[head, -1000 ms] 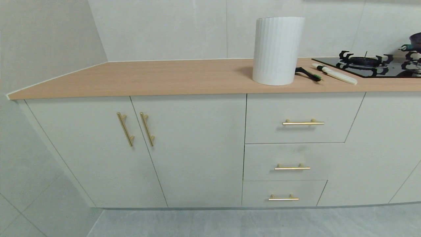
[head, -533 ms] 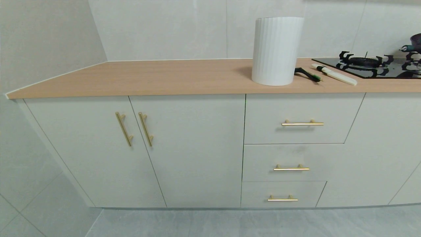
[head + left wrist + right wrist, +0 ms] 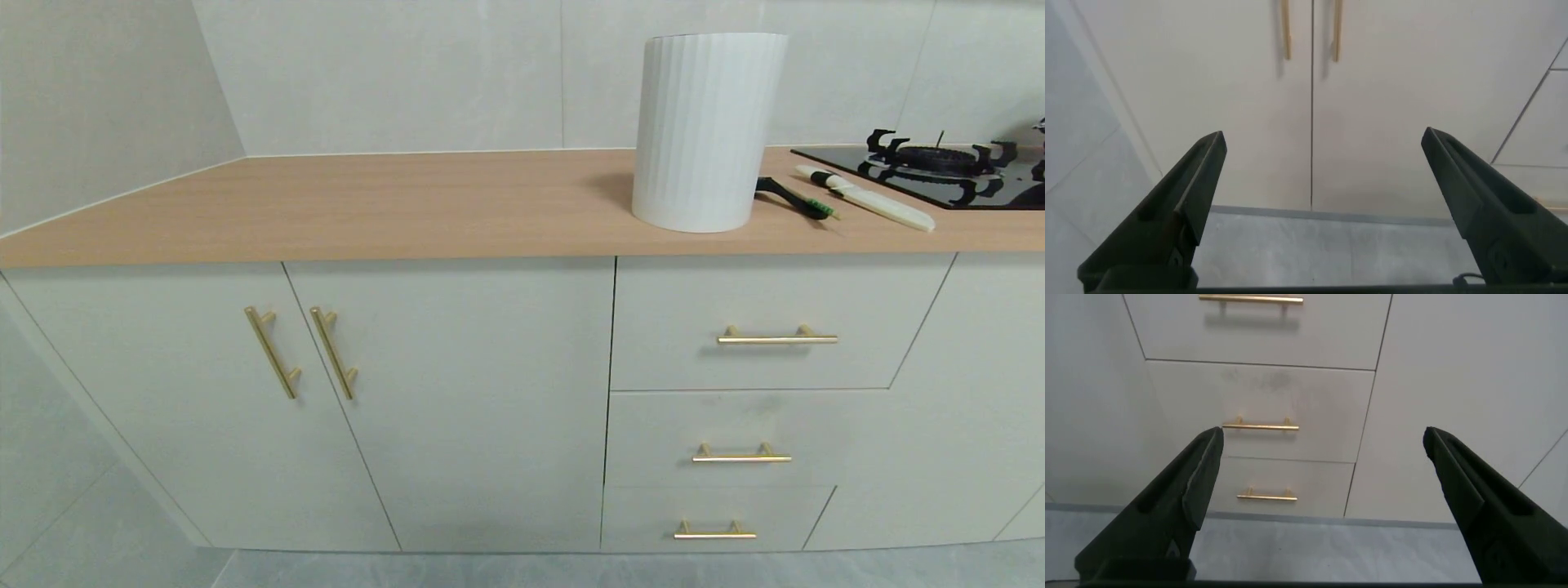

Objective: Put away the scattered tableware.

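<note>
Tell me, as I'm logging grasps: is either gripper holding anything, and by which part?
Nothing is held. The left gripper and the right gripper are both open, with nothing between their fingers.

Wooden worktop [image 3: 367, 204]: a white ribbed canister [image 3: 706, 131] is stood on it. Just beside the canister a black-handled brush [image 3: 792, 198] is laid, a cream utensil [image 3: 865, 209] farther off, a black hob [image 3: 939, 167] beyond.
</note>
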`<state>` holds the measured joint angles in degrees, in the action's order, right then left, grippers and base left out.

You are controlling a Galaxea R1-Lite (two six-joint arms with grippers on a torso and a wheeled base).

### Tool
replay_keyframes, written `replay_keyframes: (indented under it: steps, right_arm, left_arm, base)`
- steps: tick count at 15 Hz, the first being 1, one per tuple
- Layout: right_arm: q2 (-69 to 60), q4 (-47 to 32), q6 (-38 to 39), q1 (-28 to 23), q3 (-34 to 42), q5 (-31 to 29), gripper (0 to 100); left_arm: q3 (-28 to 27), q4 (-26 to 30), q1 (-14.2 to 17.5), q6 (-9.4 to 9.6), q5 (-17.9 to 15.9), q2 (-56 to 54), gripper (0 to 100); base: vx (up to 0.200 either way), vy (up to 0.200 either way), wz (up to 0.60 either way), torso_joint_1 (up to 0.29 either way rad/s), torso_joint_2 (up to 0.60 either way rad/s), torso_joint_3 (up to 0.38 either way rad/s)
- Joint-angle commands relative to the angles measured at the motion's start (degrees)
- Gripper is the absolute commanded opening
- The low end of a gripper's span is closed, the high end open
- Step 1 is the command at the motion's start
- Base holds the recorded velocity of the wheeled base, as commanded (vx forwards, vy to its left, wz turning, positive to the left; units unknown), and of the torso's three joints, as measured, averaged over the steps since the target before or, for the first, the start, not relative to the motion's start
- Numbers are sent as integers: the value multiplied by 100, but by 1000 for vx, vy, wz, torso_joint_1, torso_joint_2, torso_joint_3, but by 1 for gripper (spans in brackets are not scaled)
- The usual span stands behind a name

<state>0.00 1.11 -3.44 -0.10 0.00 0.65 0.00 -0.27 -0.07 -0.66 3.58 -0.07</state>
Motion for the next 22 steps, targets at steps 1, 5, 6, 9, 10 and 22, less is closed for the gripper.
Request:
replay_keyframes:
  steps: [1,5,6,9,10,22]
  right_arm:
    - [9,3,-8,1,0,6,100]
    - [0,3,-52,1,0,41,100]
    - [0,3,-52,1,0,41,100]
    - [1081,-181,256,124,-1310,208,100]
    - [1679,-304,186,150,-1503,217,100]
    - [9896,3132,-17,1064,-2391,181,100]
  left_arm:
    - [0,0,-1,-4,2,7,100]
    - [0,0,-1,-4,2,7,100]
    - [0,0,-1,-4,2,7,100]
    - [0,0,-1,-4,2,7,100]
    - [0,0,-1,-4,2,7,100]
    - [0,-8,-1,-4,2,7,100]
  base:
    - [0,0,0,0,0,0]
    - [0,0,0,0,0,0]
    - [0,0,0,0,0,0]
    - [0,0,0,0,0,0]
    - [0,0,0,0,0,0]
    - [0,0,0,0,0,0]
